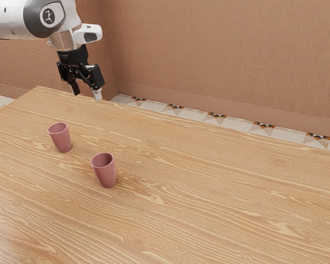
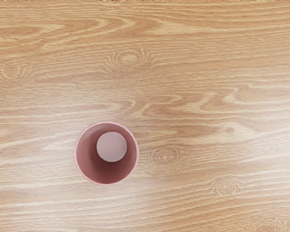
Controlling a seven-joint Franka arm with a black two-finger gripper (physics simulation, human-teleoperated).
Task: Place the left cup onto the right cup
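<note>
Count: 2 cups, 1 arm, 1 gripper, 1 table.

Exterior view: both cups are pink, same shape (tapered, wider at the rim), upright w/ mouths up, standing on the wood-grain table (image 1: 220, 181). The far cup (image 1: 60, 137) sits toward the exterior view's left. The near cup (image 1: 103, 169) sits to its right and closer to the camera. They're near each other but apart, not touching, w/ bare wood between. Neither is stacked on the other.

The arm (image 1: 22, 19) comes in at the upper left, white w/ a grey joint. The gripper (image 1: 86, 92) is black and hangs high over the table's back edge, pointing down and a bit toward the exterior view's right. Its 2 fingers stand apart w/ an open gap between them. It's well above and behind both cups, touching neither. The far cup is the closer of the 2 to it.

Wrist view: 1 cup (image 2: 107, 152) seen straight down, w/ a round rim, darker inner wall and pale flat bottom, standing on table wood. Can't tell which of the 2 it is.

Bkgd in the exterior view: 2 plain brown walls meeting at a corner and 1 strip of patterned floor tiles (image 1: 236, 122) running between the table's back edge and the walls.
</note>
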